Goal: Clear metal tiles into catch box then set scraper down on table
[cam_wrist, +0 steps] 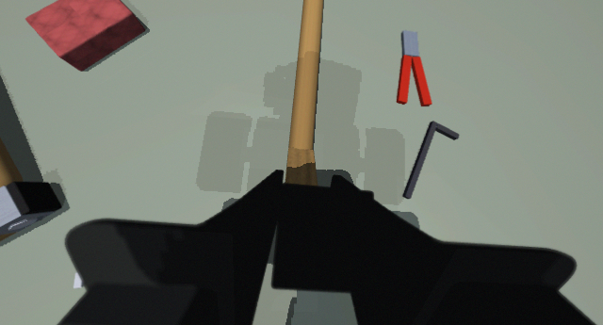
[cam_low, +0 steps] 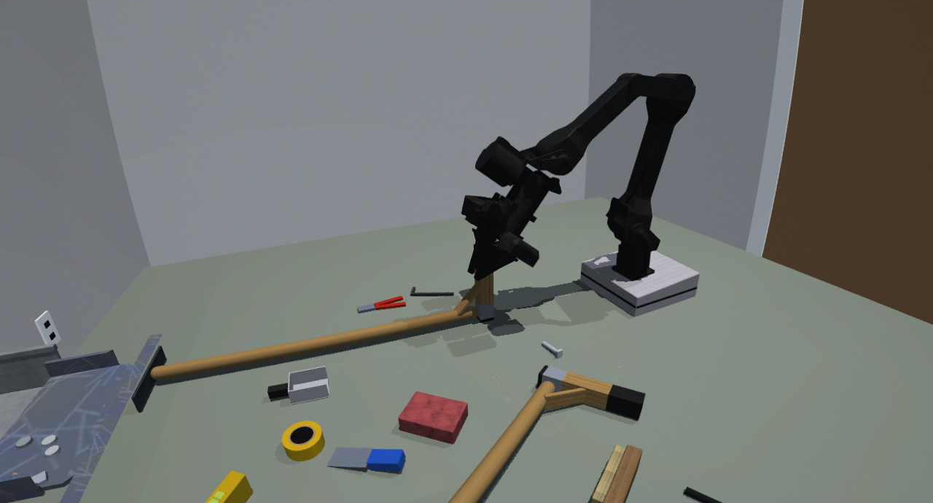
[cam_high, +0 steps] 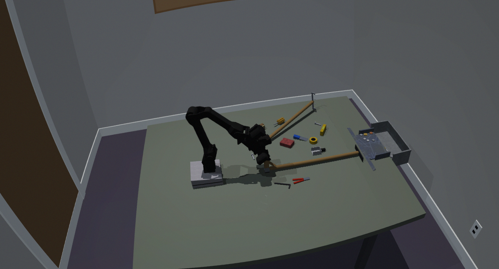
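Note:
My gripper (cam_high: 264,160) (cam_low: 481,270) (cam_wrist: 307,180) is shut on the upright grip of the long scraper (cam_high: 314,161) (cam_low: 313,345) (cam_wrist: 308,80). The grip's black top is between the fingers, and its foot is at or very close to the table. The wooden pole runs to a dark blade (cam_high: 359,153) (cam_low: 149,377) at the near edge of the steel bench plate (cam_high: 373,148) (cam_low: 78,402). Several small tiles (cam_high: 367,140) (cam_low: 49,440), pale and orange, lie on the plate toward one side. The grey catch box (cam_high: 402,157) (cam_low: 22,364) stands at its far end.
A second long-handled tool (cam_high: 296,116) (cam_low: 505,447) with a pronged head lies beside the scraper. A red block (cam_high: 286,142) (cam_low: 433,415) (cam_wrist: 87,21), yellow tape (cam_high: 313,140) (cam_low: 302,440) and a blue-handled putty knife (cam_high: 299,138) (cam_low: 385,459) lie between them. Red-handled pliers (cam_high: 300,180) (cam_wrist: 409,68) and a hex key (cam_high: 282,184) (cam_wrist: 419,160) lie on the other side.

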Motion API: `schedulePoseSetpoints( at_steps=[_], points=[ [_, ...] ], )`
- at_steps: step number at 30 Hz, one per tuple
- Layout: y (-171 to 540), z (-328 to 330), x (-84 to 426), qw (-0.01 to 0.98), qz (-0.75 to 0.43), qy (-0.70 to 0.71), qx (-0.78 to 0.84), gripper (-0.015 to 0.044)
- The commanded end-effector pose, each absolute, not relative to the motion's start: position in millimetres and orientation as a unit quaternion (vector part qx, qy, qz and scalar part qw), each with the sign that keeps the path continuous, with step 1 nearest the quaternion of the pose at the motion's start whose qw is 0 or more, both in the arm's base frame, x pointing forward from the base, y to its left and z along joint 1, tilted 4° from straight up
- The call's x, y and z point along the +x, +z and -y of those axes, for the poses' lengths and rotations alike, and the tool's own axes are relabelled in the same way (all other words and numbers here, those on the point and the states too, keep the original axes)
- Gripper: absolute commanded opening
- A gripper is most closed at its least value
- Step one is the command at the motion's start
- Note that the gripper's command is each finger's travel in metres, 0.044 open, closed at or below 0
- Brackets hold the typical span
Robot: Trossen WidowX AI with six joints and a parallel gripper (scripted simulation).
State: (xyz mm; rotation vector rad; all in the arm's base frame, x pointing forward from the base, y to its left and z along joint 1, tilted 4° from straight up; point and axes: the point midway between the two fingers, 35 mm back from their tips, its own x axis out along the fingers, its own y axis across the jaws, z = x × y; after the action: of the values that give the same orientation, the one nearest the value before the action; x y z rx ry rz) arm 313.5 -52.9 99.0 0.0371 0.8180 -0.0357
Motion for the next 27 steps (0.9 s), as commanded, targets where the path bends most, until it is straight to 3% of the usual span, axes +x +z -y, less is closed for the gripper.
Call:
schedulePoseSetpoints(
  at_steps=[1, 27],
  points=[
    [99.5, 45.6, 314.2, 0.917, -0.397, -0.014, 0.017, 0.0000],
    [99.9, 10.8, 313.1, 0.916, -0.400, -0.011, 0.017, 0.0000]
  ],
)
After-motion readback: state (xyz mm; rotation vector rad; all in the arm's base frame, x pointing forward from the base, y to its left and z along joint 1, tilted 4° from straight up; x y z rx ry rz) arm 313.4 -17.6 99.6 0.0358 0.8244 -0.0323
